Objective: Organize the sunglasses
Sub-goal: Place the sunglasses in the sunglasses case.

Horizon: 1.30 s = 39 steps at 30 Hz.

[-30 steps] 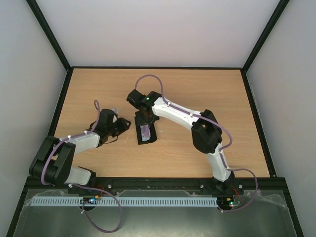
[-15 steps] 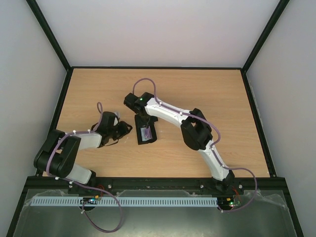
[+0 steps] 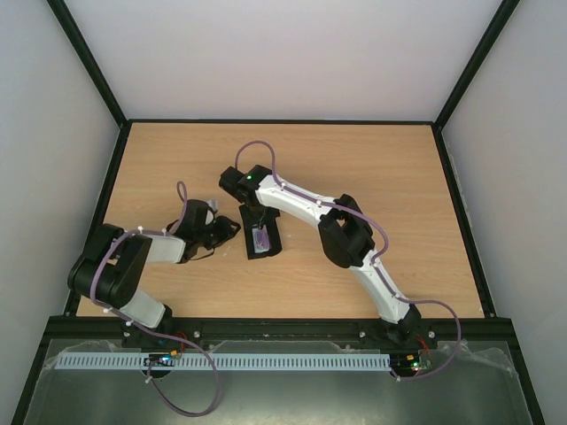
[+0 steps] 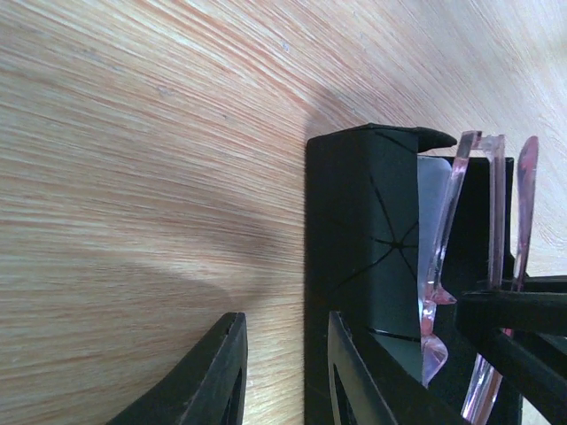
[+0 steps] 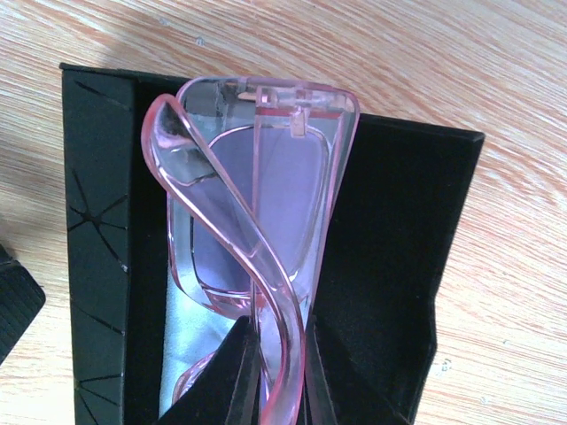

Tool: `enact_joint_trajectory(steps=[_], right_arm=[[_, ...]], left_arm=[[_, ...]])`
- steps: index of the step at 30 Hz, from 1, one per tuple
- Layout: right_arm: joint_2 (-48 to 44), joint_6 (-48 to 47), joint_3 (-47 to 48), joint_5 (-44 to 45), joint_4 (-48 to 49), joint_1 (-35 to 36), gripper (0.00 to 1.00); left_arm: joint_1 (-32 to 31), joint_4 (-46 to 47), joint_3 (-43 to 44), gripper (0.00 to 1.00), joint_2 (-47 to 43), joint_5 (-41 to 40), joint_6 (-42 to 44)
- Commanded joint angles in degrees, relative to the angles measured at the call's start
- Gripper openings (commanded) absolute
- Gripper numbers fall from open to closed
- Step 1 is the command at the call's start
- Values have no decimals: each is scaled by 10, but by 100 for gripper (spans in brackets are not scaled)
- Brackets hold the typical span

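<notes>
The sunglasses (image 5: 266, 199) have thin, translucent pink frames.

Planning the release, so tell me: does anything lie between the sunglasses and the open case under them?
Only the light blue cloth, lying inside the black case right under the sunglasses held by the right gripper. Nothing else visible blocks the way down.

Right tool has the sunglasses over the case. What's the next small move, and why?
Probably ease the right tool straight down a little. It pinches the folded sunglasses by the frame, right over the light blue cloth inside the open black case, so a short descent should seat them before release.
</notes>
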Motion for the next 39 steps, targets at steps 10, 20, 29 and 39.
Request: enact_joint_trajectory(steps=[10,20,29,39], right_arm=[[37,-10,38,-4,-31,4,2],[47,-14,41,-6,-40,13,2],[42,-14,49,2,-64,18,2],[38,-7,58,-4,-78,18,2]], left_arm=[[0,13,6,27,32,8,-4],[-5,24,14,26,44,12,-9],[-13,26,17,26,45,8,-11],[-23,32,11,25,45,10,-16]])
